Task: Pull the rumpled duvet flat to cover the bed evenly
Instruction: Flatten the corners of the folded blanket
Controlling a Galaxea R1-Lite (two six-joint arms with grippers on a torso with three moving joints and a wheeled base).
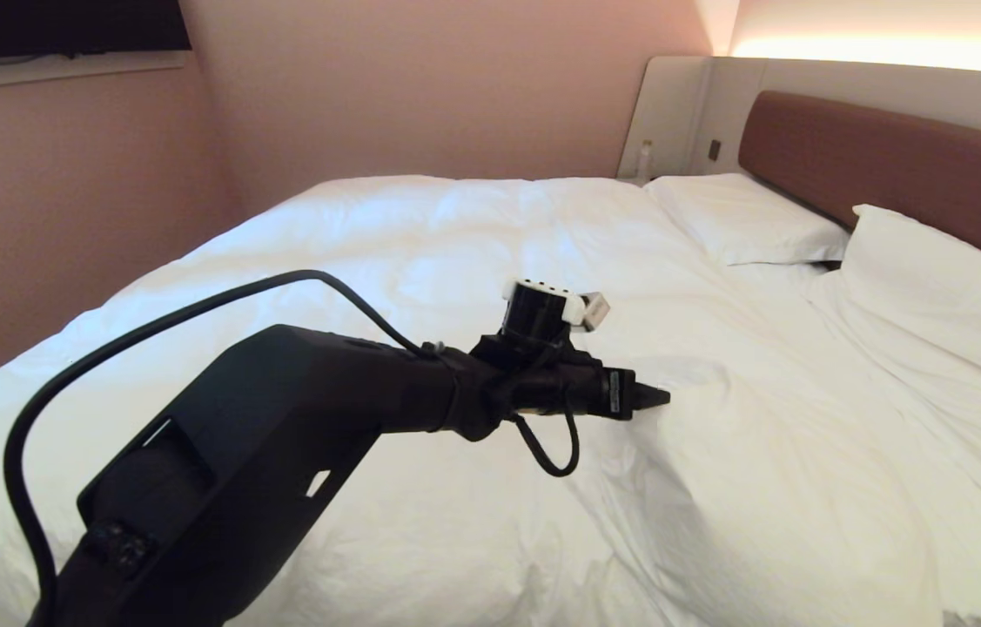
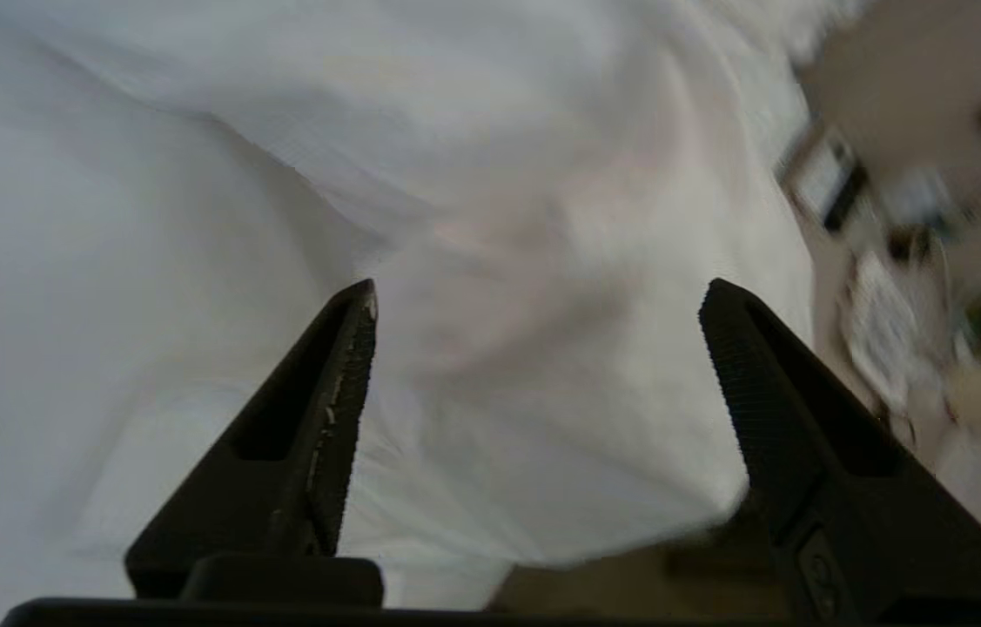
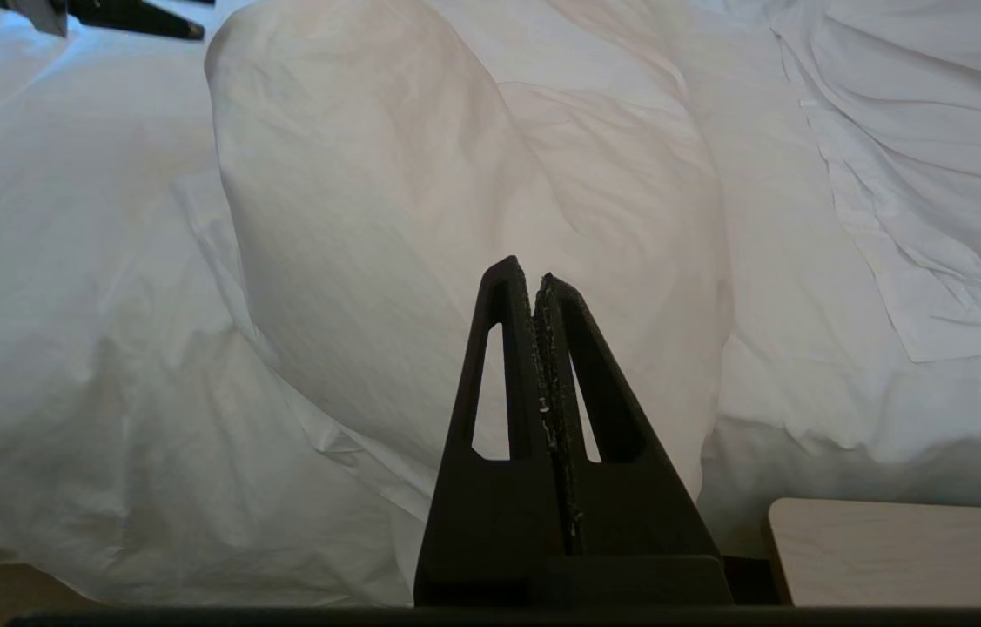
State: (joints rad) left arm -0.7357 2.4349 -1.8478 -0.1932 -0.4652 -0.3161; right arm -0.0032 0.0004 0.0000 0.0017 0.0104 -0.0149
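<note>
Left gripper [image 1: 660, 398] hovering mid-frame, jaws apart and empty, over a raised fold in the duvet [image 1: 455, 261] covering the bed [image 1: 890, 148]. Next: regrasp, pull flat. Right gripper [image 3: 535, 283] closed, parked.

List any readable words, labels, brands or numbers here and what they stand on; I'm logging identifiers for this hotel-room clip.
None can be read.
Left gripper: a small plate on its body, too small to read.
Bottle beside the headboard: any label too small.
Duvet and pillows: plain white.
</note>
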